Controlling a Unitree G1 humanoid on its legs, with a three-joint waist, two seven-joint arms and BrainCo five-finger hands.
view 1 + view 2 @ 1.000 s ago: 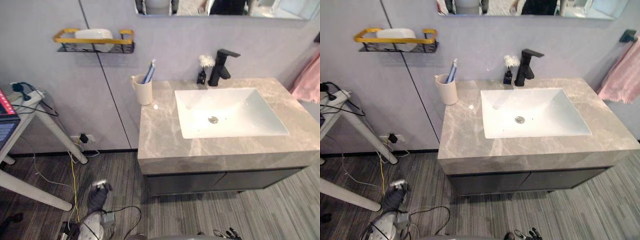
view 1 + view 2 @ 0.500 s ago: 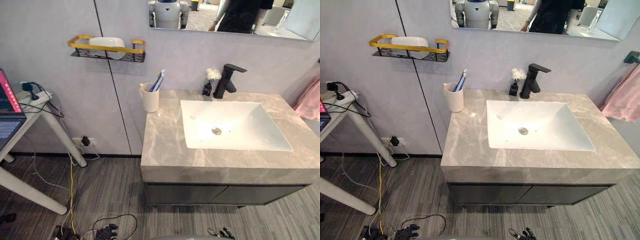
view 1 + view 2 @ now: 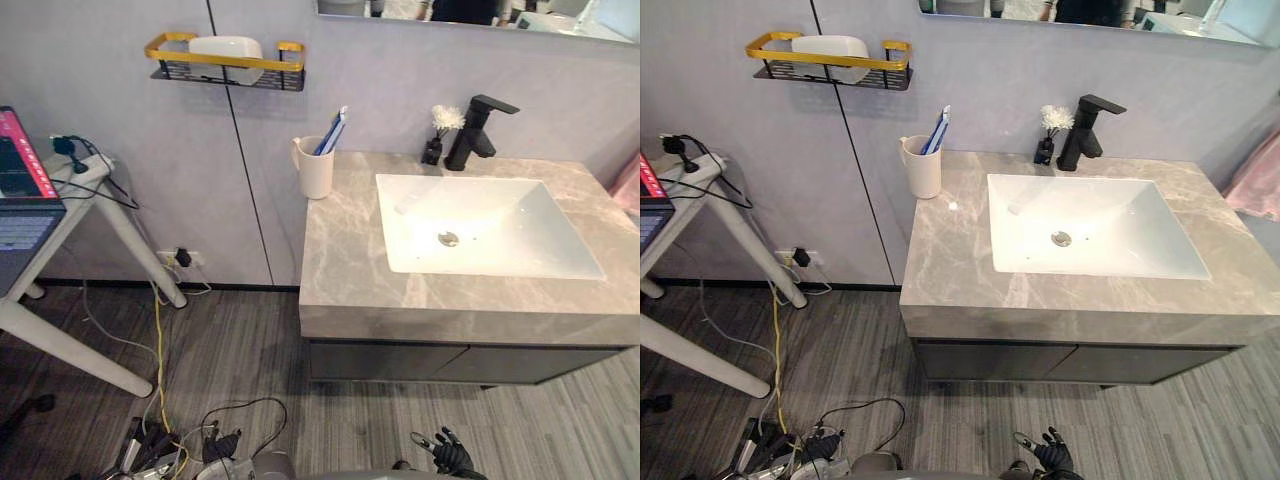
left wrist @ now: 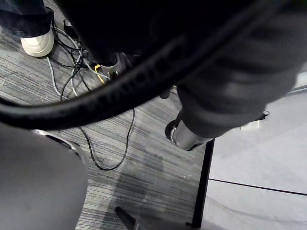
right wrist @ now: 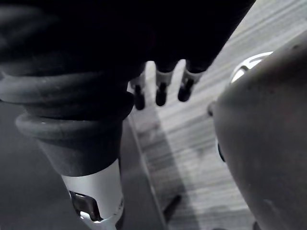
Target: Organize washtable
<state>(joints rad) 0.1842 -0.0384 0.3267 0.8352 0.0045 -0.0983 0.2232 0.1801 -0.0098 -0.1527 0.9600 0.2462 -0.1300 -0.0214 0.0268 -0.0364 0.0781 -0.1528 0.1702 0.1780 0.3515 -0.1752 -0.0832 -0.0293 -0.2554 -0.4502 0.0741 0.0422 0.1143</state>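
washtable (image 3: 350, 262): a grey marbled top is carried on a dark cabinet, and a white basin (image 3: 490, 225) is sunk into its middle.
basin contents: a round metal drain (image 3: 448, 238) is seen at the bottom.
cup (image 3: 316, 172): cream and upright, it is set on the top just beyond the basin's far left corner, close to the wall.
cup contents: blue-and-white toothbrush items (image 3: 331, 131) are stood in it and lean toward the basin side; how many cannot be told.
faucet (image 3: 478, 130): black, mounted behind the basin's far edge, with the spout reaching over it.
bottle (image 3: 432, 151): small and dark, placed just left of the faucet behind the basin; a white tuft (image 3: 443, 116) is held in its neck.
wall shelf (image 3: 262, 70): a black wire basket with a yellow rail is fixed to the wall, well left of the basin and higher.
wall shelf contents: a white dish (image 3: 225, 46) is held inside the rail.
side table (image 3: 60, 205): stood far left of the basin, with a laptop (image 3: 18, 185) and cables on it.
right hand (image 3: 446, 456): seen low by the floor, in front of the basin's cabinet; its fingers (image 5: 161, 92) are held straight and apart, with nothing in them.
left hand (image 3: 222, 445): seen low by the floor, well left of the basin; it is open.
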